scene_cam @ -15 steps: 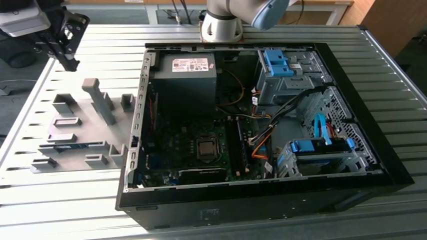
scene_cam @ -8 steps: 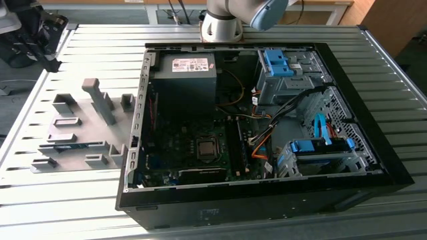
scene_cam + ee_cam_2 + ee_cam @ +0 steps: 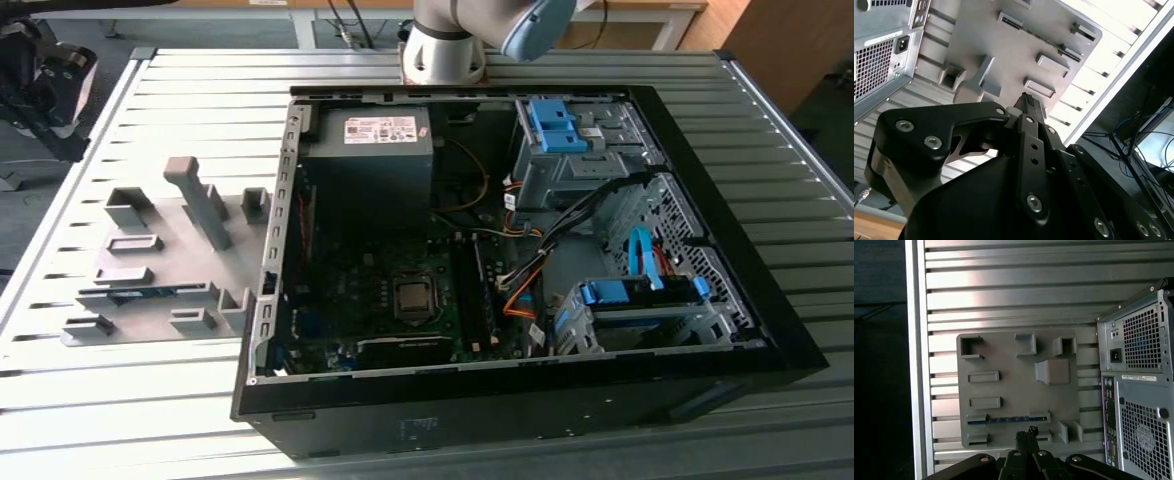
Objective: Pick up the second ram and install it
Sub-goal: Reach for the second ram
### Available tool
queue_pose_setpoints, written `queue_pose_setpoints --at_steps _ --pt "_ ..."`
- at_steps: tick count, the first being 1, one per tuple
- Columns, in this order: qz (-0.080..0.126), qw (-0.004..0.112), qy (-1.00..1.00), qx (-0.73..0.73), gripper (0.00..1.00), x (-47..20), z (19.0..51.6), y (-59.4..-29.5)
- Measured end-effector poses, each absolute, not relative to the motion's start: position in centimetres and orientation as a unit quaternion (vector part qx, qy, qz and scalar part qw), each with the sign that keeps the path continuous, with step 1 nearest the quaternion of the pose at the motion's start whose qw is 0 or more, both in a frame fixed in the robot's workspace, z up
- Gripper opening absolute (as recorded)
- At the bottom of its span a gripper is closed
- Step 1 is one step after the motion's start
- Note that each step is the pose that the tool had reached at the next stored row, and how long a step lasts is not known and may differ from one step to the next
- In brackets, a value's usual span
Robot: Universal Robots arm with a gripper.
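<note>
Gripper (image 3: 1027, 432) hangs over the grey fixture plate (image 3: 1014, 385), above the plate's edge strip. Its tips are pressed together w/ nothing pinched between them, and both wrist views show it so (image 3: 1028, 100).

The second ram (image 3: 1004, 419) stands on its long edge on the plate as a thin blue-green strip, in a long low slot w/ a grey holder at each end. In the first wrist view the tips are just beside it and apart from it. In the exterior view the same stick (image 3: 144, 293) sits in the plate's (image 3: 163, 265) row second from the near edge.

Around it on the plate:
- short grey blocks and open-ended pockets in rows
- two low holders in the row nearest the plate's edge, right by the gripper tips
- a pair of small uprights off one end of the ram
- one tall upright block (image 3: 200, 205), well apart from the ram at the plate's far half

No cable or loose part crosses the ram.

The plate rests on a slatted metal table (image 3: 134, 400). The open PC case (image 3: 534, 410) stands just beside the plate, on the exterior view's right. Its perforated rear panel (image 3: 1139, 390) faces the first wrist camera.

Inside the case:
- power supply (image 3: 374, 150)
- CPU socket (image 3: 414, 297)
- orange and black cable bundles
- two blue drive brackets (image 3: 554, 125)

Arm base (image 3: 447, 50) stands beyond the case, well apart from the plate. Can't tell whether a stick already sits in the board's slots.
</note>
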State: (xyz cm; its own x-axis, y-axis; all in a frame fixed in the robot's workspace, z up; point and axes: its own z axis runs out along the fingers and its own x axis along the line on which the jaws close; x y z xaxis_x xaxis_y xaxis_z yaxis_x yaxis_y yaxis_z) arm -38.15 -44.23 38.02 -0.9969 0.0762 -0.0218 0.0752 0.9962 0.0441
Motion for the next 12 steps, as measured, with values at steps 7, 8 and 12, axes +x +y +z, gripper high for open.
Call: queue_pose_setpoints --at_steps 7,8,12 --pt "0.022 0.011 0.999 0.031 0.10 -38.28 37.96 -44.41" --pt "0.022 0.011 0.999 0.022 0.10 -38.29 37.91 -44.42" --pt "0.022 0.009 1.000 0.009 0.10 -38.40 37.72 -44.96"
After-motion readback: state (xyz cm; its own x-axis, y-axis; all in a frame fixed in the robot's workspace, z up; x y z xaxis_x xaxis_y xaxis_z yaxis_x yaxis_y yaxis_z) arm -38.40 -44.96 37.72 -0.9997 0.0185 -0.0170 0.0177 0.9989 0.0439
